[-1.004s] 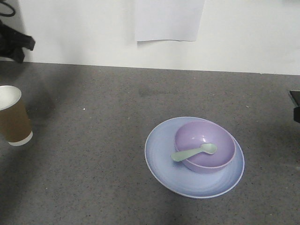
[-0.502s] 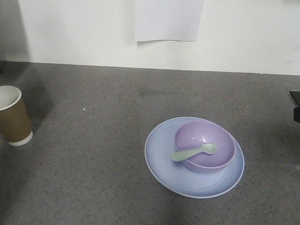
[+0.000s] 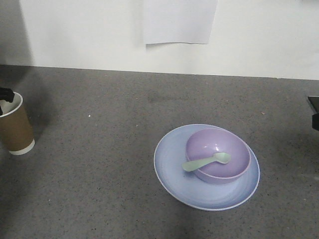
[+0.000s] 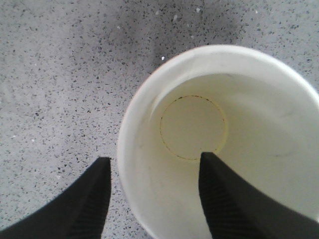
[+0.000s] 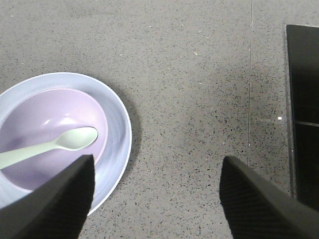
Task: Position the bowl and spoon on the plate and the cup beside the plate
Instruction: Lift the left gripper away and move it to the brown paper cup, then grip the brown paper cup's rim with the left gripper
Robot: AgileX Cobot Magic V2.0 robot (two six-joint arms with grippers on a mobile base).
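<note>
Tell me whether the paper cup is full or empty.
Empty. The left wrist view looks straight down into the cup: bare white walls and a clean bottom disc, nothing inside. It stands upright.

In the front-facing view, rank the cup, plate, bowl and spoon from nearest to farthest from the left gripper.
1. The cup, far left: the left gripper is right at its rim.
2. The plate, right of centre; its left edge comes next.
3. The spoon: its handle overhangs the bowl's left rim.
4. The bowl, on the plate; nearly tied with the spoon.
</note>
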